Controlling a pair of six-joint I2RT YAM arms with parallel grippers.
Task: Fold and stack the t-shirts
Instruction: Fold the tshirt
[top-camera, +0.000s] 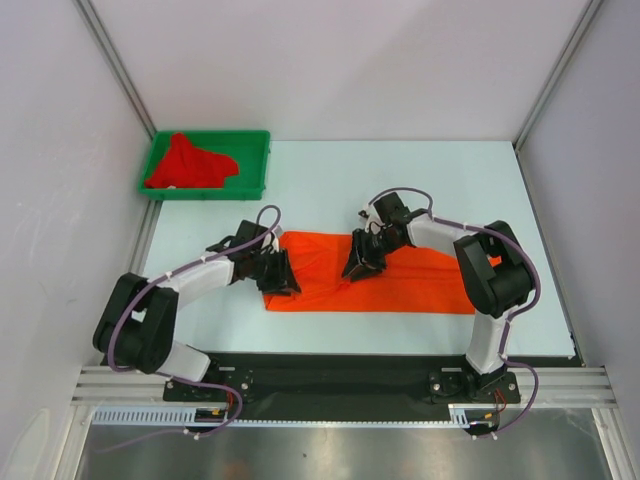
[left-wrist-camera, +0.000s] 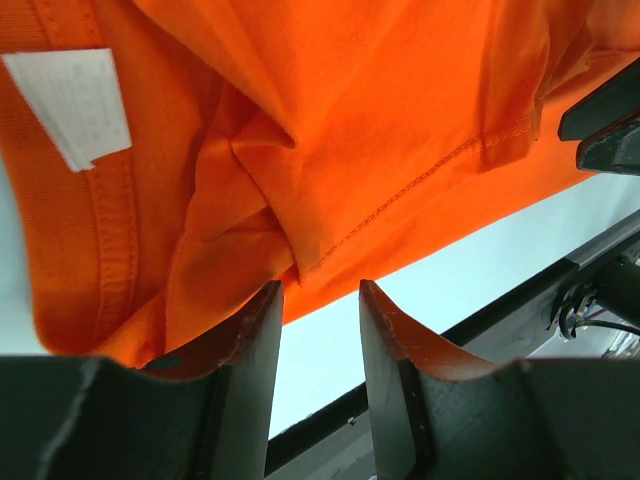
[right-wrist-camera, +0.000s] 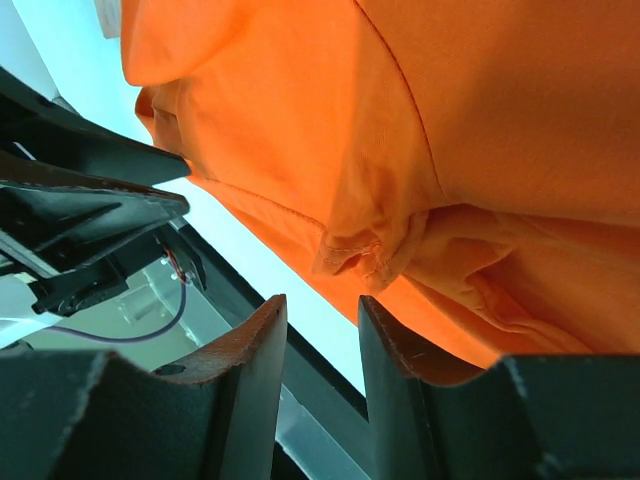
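Note:
The bright orange t-shirt (top-camera: 400, 275) lies folded into a long band across the middle of the table. Its white neck label (left-wrist-camera: 72, 105) shows in the left wrist view. My left gripper (top-camera: 283, 276) is at the shirt's left end, open and empty, its fingers (left-wrist-camera: 250, 335) just off the cloth edge (left-wrist-camera: 330, 160). My right gripper (top-camera: 358, 262) is over the shirt's middle, open and empty, with a bunched hem (right-wrist-camera: 365, 250) just above its fingertips (right-wrist-camera: 262, 340). The deeper red t-shirt (top-camera: 190, 165) lies crumpled in the green tray (top-camera: 255, 165).
The green tray stands at the table's back left corner. The black base rail (top-camera: 340, 375) runs along the near edge. White walls and metal frame posts close in the sides and back.

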